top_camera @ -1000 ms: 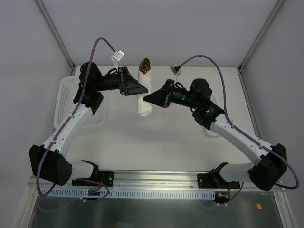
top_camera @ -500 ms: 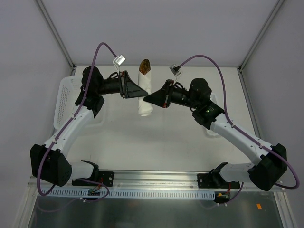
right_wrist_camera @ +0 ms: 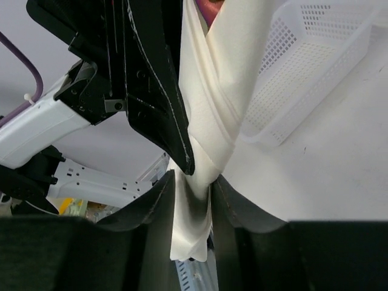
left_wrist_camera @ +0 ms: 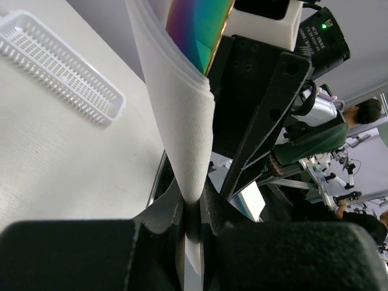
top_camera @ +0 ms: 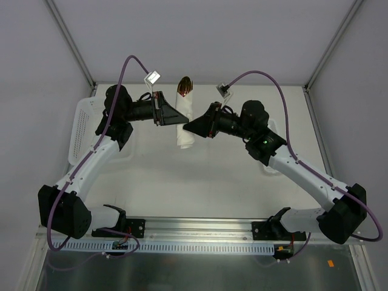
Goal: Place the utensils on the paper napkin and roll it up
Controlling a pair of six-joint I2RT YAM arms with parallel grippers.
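I judged the rolled paper napkin (top_camera: pixel 184 138) soft and tear-prone, the spoon (top_camera: pixel 184 84) at its far end liable to slip, with left tool (top_camera: pixel 180 116) pinching it mid-length and right tool opening to let go.

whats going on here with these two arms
Both arms have a rolled-up paper napkin between them, toward the far side of the table. The left gripper is shut on the roll and the right gripper, on the opposite side, is opening to let go. A gold spoon bowl pokes out of its far end, so the rolling looks mostly done.
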